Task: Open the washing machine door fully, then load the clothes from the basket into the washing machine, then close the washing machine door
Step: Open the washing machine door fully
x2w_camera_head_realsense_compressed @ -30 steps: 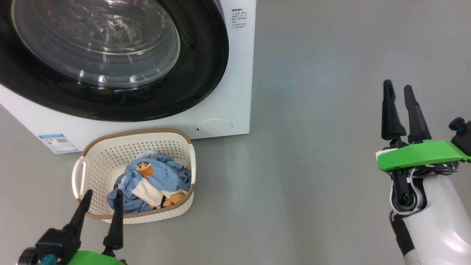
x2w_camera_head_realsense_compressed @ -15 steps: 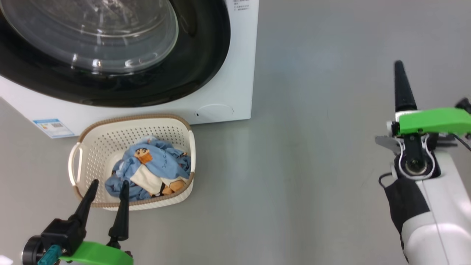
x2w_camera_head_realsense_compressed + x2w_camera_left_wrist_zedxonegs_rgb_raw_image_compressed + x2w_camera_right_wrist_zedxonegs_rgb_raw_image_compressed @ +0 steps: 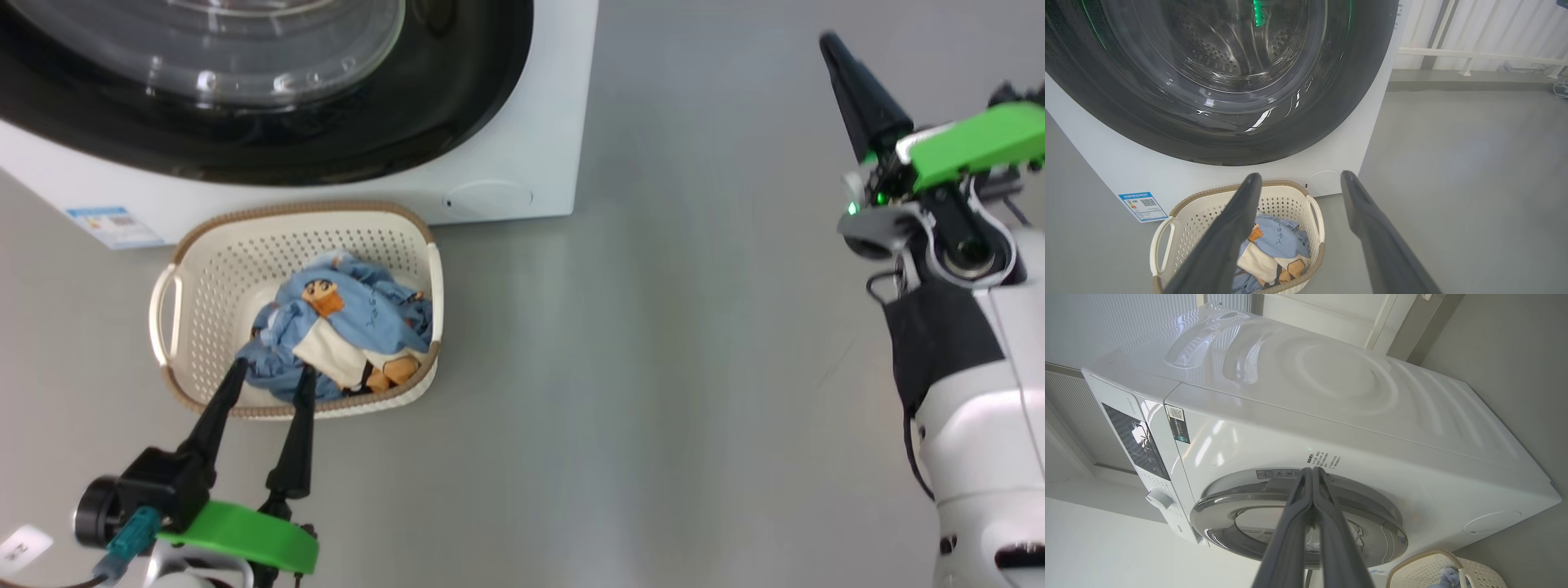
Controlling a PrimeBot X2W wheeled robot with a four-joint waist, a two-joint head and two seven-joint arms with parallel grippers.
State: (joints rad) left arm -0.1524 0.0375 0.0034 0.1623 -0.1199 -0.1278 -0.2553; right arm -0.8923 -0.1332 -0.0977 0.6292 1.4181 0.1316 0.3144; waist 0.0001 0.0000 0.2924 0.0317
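Moving since a second ago, the right gripper (image 3: pixel 831 45) is pointing toward the washing machine door (image 3: pixel 473 98), fingers pressed together and holding nothing. The left gripper (image 3: pixel 273 371) is hovering spread and empty well above and short of the basket (image 3: pixel 302 211). That partly open door is looking stiff, glossy and probably slippery, so hooking its edge nearest the right gripper seems best.

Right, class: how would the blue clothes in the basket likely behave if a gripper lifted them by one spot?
Probably floppy: the clothes lie crumpled in soft folds, so they would likely drape from the pinch. Likely light for their bulk: thin-looking fabric. The heap looks tangled, so one pull may lift several pieces.
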